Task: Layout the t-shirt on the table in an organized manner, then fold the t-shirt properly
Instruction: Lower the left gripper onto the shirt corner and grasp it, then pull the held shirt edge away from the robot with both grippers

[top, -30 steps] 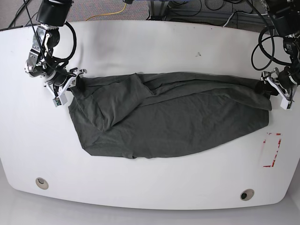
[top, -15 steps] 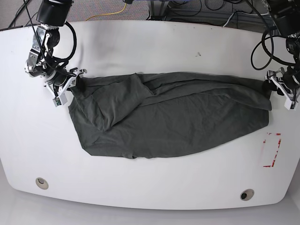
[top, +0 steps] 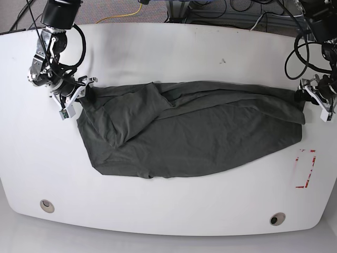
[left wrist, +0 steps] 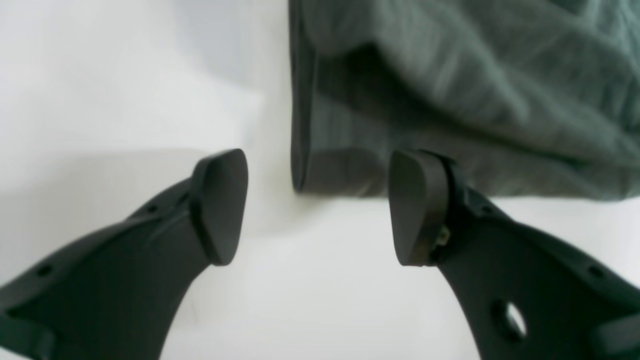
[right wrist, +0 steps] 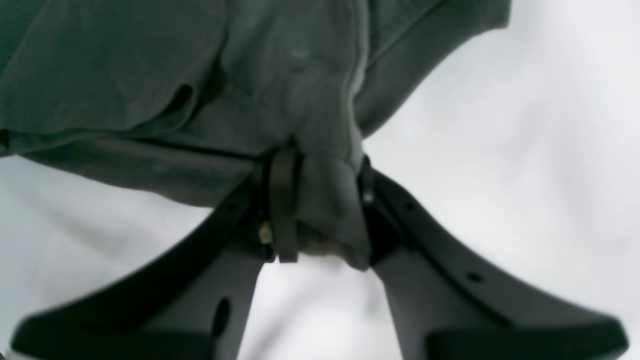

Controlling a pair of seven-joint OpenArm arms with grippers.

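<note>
The dark charcoal t-shirt point(top: 189, 129) is spread lengthwise across the middle of the glossy white desk point(top: 174, 47), wrinkled, with a fold of cloth doubled over near its left third. Its lower edge curves toward the near side of the desk (the left end reaches nearer than the right).

At the shirt's far-left corner the right gripper point(right wrist: 320, 210) is seen with its jaws narrowed on a bunched fold of the t-shirt; in the right wrist view the cloth is pinched between the two dark fingers point(right wrist: 284, 210) and hangs out below them. In the base view this gripper point(top: 79, 90) sits at the very edge of the fabric.

At the right end the left gripper point(left wrist: 317, 207) is held with its jaws wide apart and nothing between them; the shirt's hemmed corner point(left wrist: 320, 165) lies just beyond the fingertips, flat on the desk. In the base view this gripper point(top: 314, 98) is just beside the shirt's right tip.

A red tape rectangle point(top: 305, 168) is marked near the desk's right edge, apart from the shirt, and two round grommet holes point(top: 47, 205) are set along the near edge.
</note>
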